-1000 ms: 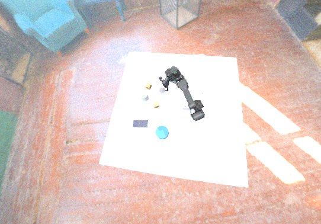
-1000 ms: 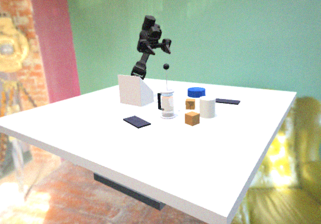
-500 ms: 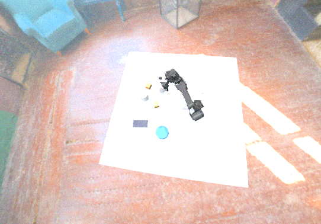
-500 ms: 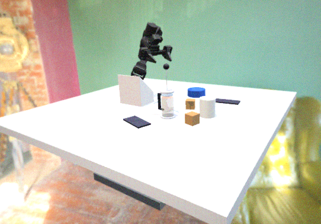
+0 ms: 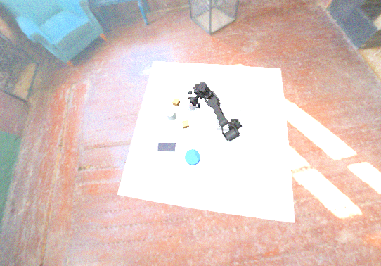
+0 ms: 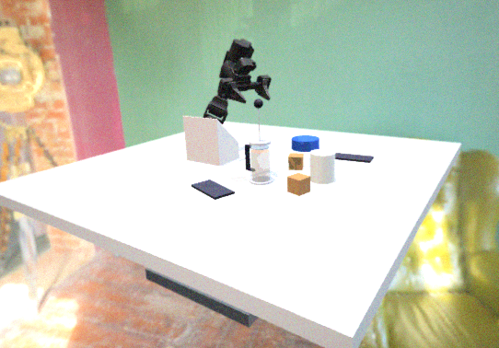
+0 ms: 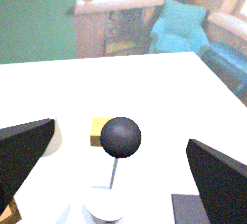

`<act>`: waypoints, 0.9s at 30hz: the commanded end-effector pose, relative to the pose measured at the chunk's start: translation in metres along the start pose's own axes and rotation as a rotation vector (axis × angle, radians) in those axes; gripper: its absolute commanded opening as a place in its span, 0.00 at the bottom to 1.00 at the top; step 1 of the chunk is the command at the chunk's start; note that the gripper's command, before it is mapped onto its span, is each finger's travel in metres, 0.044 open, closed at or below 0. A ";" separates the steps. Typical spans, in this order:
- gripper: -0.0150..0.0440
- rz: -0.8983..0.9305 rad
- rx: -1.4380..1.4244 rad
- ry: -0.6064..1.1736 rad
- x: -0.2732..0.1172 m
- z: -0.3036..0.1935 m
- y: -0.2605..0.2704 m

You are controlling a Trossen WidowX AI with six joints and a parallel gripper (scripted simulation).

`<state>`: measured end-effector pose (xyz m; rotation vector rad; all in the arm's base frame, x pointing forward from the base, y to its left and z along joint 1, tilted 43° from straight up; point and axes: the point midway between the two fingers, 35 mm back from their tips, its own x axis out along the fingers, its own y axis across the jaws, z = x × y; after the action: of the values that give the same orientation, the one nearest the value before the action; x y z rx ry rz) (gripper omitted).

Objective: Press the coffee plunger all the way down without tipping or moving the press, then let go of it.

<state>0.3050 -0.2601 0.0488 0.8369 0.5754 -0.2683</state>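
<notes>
On the white table (image 5: 225, 186) (image 6: 258, 234) (image 7: 149, 85), French press (image 6: 261, 167) (image 7: 105, 205) upright, left of the 2 wooden cubes in exterior view. Plunger up: black knob (image 5: 190, 93) (image 6: 259, 103) (image 7: 121, 137) high on a thin rod (image 6: 259, 123) (image 7: 114, 173) above the lid. Gripper (image 5: 194, 100) (image 6: 256, 97) (image 7: 121, 135) spread wide, nothing in it, above and near the knob; wrist view puts the knob between the 2 fingers, contact not visible.

Step in hand: lining up over the plunger, pressing not begun. Next move probably: centre on the knob, maybe bring the fingers together so there's something to push with, then go straight down. Off-centre push could tip or slide the press. Let go once the knob is at the lid.

Containers: press has a clear glass body, black handle (image 6: 248, 157) on the left in exterior view; pale inside, can't tell if there's liquid. White cylinder (image 5: 171, 115) (image 6: 322, 167) right of the press, maybe a cup, contents can't tell. Near wooden cube (image 5: 176, 102) (image 6: 298, 184) and far wooden cube (image 5: 185, 124) (image 6: 295, 161) sit by it. Blue disc (image 5: 192, 157) (image 6: 305, 143) farther back.
</notes>
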 end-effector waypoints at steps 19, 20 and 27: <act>0.46 -0.001 0.003 0.000 0.013 -0.001 0.000; 0.46 -0.001 0.003 0.000 0.013 -0.001 0.000; 0.46 -0.001 0.003 0.000 0.013 -0.001 0.000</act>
<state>0.3148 -0.2586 0.0408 0.8379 0.5766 -0.2677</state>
